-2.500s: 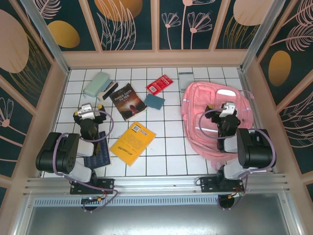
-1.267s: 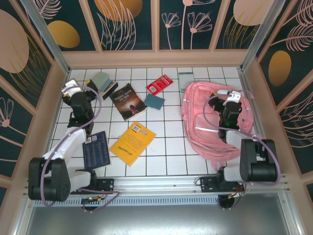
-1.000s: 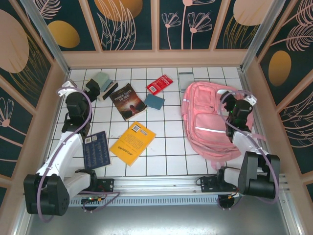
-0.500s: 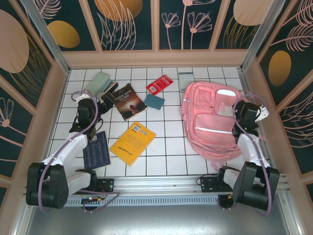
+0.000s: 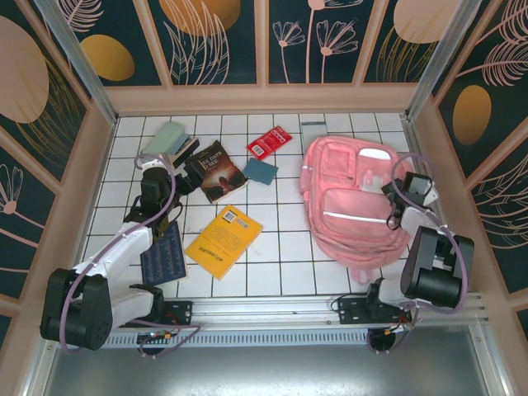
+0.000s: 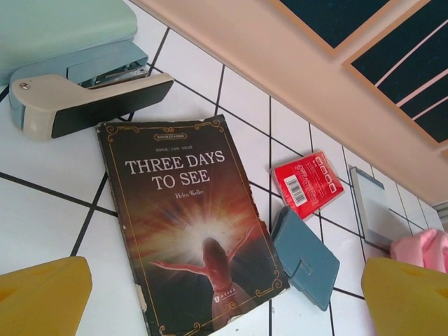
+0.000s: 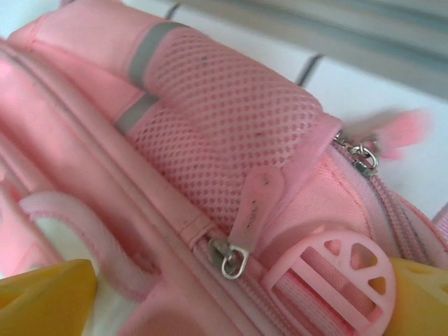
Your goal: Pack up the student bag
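Two arms work over a white tiled table. The student bag (image 5: 351, 206) lies flat on the right half with its front pockets up, which probably keeps its zips within the right arm's reach. Loose items lie spread apart on the left half, likely so each can be picked up singly: a dark book (image 6: 189, 224) titled Three Days to See, a stapler (image 6: 84, 98), a red packet (image 6: 306, 183), a blue wallet (image 6: 304, 255), a yellow book (image 5: 224, 241) and a navy notebook (image 5: 162, 252).

The left arm stretches forward from its base with the wrist tilted down. The left gripper (image 6: 224, 297) hovers over the dark book's near end, jaws wide, holding nothing. The right arm is folded tight, its elbow near its base. The right gripper (image 7: 231, 301) sits at the bag's right side, jaws wide and empty, with a zip pull (image 7: 234, 259) just ahead of it.
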